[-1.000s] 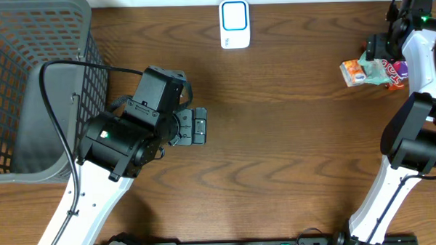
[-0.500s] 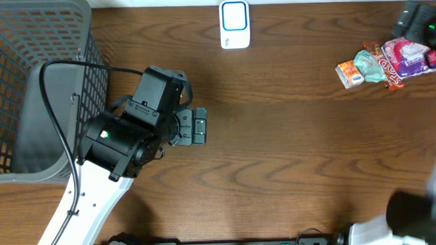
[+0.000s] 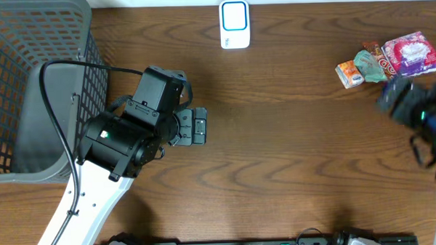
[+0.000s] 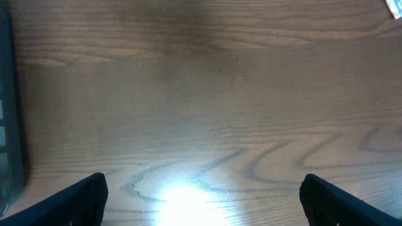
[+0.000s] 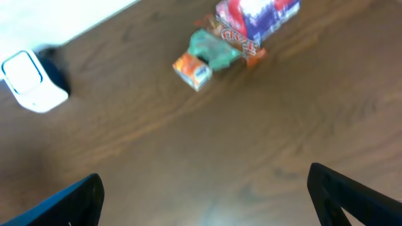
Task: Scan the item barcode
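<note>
A small pile of items lies at the far right of the table: an orange box (image 3: pixel 351 73) (image 5: pixel 193 69), a green packet (image 3: pixel 369 65) (image 5: pixel 212 49), a red wrapper (image 5: pixel 242 40) and a pink-purple packet (image 3: pixel 410 52) (image 5: pixel 255 14). The white scanner (image 3: pixel 234 24) (image 5: pixel 30 81) with a blue-rimmed window stands at the far middle edge. My right gripper (image 5: pixel 204 182) is open and empty, hovering over bare wood in front of the pile; its arm (image 3: pixel 420 113) looks blurred from above. My left gripper (image 3: pixel 198 127) (image 4: pixel 202 188) is open and empty over the table's left middle.
A grey mesh basket (image 3: pixel 28 85) fills the far left corner, beside the left arm's body (image 3: pixel 127 136). A black cable (image 3: pixel 58 128) runs from the arm over the basket's rim. The table is brown wood.
The right arm has swung away from the far right edge, off the pile, toward the table's front right; the items now lie uncovered. The left arm has not moved.
</note>
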`<action>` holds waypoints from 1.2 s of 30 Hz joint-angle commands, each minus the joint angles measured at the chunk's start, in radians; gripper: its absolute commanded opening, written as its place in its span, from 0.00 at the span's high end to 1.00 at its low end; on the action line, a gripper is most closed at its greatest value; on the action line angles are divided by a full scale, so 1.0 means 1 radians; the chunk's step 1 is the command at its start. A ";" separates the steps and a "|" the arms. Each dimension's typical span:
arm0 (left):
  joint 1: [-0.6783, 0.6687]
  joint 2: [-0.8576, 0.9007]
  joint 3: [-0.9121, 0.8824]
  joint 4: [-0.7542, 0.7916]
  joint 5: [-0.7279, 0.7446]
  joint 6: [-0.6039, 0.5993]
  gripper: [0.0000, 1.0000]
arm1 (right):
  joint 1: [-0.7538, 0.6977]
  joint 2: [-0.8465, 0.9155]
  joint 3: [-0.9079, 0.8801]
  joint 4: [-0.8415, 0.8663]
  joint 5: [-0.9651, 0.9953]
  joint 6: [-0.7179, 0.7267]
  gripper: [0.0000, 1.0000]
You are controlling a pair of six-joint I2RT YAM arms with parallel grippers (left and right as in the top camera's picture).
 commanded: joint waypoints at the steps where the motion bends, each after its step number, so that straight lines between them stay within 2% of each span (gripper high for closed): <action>1: -0.003 -0.002 0.002 -0.003 -0.006 -0.002 0.02 | 0.005 -0.113 -0.094 -0.053 -0.007 0.029 0.01; 9: -0.003 -0.002 0.002 -0.003 -0.006 -0.002 0.02 | 0.005 -0.181 -0.121 -0.291 -0.007 0.029 0.01; 13: -0.003 -0.002 0.002 -0.003 -0.006 -0.002 0.02 | 0.005 -0.181 -0.121 -0.344 -0.007 0.029 0.01; 31: -0.003 -0.002 0.002 -0.003 -0.006 -0.002 0.02 | 0.014 -0.195 -0.122 -0.334 0.038 -0.001 0.01; 36: -0.003 -0.002 0.002 -0.003 -0.006 -0.002 0.02 | 0.084 -0.251 -0.171 -0.201 0.034 -0.040 0.01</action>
